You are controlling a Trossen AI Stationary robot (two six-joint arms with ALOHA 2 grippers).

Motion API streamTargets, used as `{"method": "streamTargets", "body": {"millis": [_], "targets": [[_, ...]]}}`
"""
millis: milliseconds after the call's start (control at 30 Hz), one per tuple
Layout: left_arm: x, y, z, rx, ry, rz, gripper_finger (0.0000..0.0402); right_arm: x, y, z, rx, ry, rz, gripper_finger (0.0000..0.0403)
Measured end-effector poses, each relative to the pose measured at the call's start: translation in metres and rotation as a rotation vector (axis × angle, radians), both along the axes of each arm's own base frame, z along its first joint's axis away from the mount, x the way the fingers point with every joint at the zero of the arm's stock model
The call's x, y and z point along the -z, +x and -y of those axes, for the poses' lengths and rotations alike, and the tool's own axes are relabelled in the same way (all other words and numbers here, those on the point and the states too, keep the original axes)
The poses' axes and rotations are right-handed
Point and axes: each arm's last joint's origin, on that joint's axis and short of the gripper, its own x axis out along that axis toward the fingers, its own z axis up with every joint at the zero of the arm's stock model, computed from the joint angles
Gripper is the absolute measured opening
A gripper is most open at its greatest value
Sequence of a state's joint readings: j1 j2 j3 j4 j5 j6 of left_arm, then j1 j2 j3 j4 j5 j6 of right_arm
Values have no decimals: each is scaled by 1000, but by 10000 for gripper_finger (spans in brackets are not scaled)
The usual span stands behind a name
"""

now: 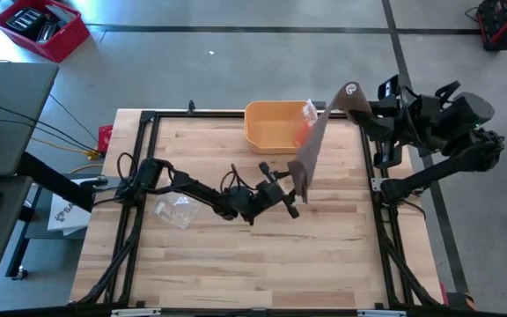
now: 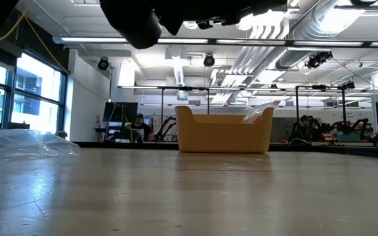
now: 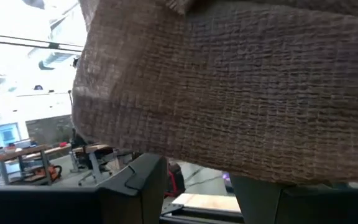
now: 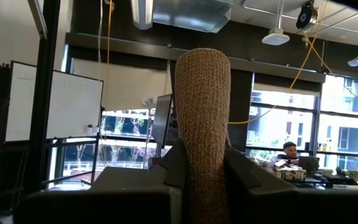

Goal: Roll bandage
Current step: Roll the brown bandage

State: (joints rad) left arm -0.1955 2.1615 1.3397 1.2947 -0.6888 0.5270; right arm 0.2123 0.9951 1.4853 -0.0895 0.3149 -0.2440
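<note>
Bandage (image 1: 317, 141) stretches above the yellow bin (image 1: 275, 126), the right gripper (image 1: 359, 104) clenched on its upper end, the left gripper (image 1: 290, 189) part open by its lower end.

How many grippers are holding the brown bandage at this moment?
1. The right gripper holds the bandage at its upper end, above the yellow bin; the left gripper is part open by its lower end over the table's middle.
</note>
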Motion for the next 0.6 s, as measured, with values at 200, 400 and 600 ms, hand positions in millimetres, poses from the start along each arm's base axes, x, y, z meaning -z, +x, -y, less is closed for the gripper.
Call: {"method": "streamTargets", "body": {"millis": [200, 400, 600], "targets": [[1, -3, -1, 32, -13, 45, 132, 1, 0, 0, 0, -2, -8, 40], [1, -4, 0, 51, -6, 53, 81, 1, 1, 0, 1, -4, -13, 40], [4, -4, 13, 93, -19, 22, 24, 3, 1, 0, 2, -10, -38, 40]]}}
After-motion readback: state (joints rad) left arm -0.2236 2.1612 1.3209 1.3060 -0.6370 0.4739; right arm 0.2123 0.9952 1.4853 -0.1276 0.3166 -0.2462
